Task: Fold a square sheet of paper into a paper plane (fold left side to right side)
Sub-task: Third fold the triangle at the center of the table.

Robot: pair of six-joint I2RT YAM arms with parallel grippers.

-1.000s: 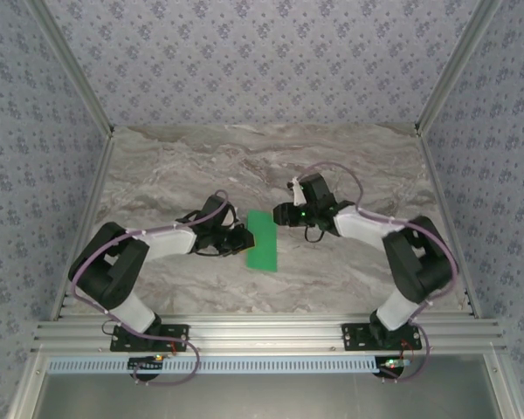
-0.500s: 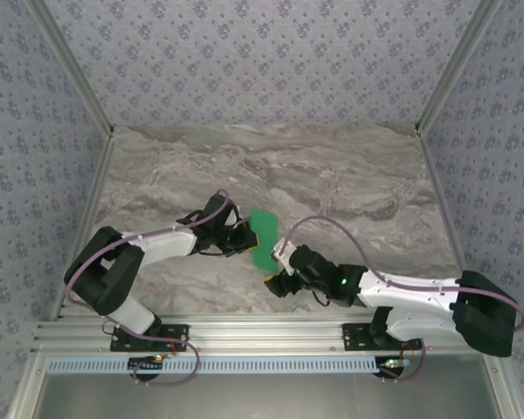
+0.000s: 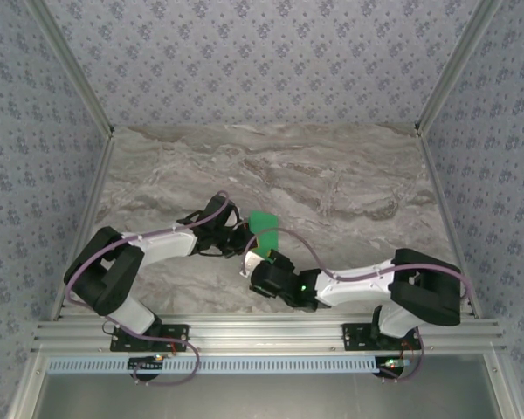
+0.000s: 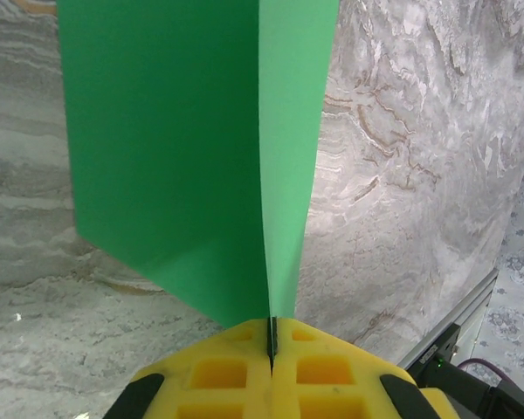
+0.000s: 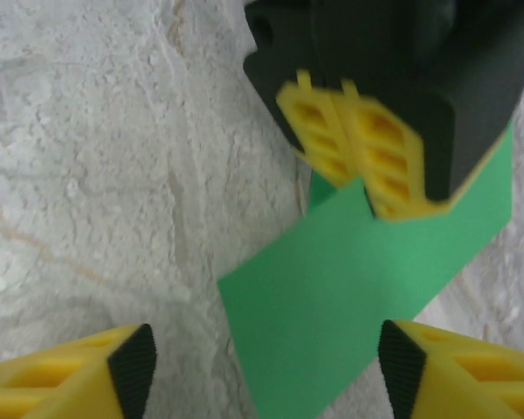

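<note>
**Square sheet of paper [image 3: 264, 230] clamped in left hand [image 3: 243, 237]**

Left hand was shut tight on the creased sheet's edge, over the desk [image 3: 349, 192]. Just on the near side of the left hand, the right hand [image 5: 262, 367] gaped wide and empty, with the sheet's free corner straight ahead of it.

Left arm [image 3: 162, 244]: white tube link behind the claw, black joint blocks, and a chunky black shoulder farthest from the claw. A lilac cable [image 3: 148, 233] runs from the claw end back to the base. Left gripper [image 4: 271, 336]: yellow fingers with square waffle pockets, black housing behind them. Right arm [image 3: 349, 288]: same white-and-black build, with a green LED [image 3: 304, 284] lit just behind its claw. Right gripper [image 5: 262, 367]: yellow fingers with black inner faces.
</note>
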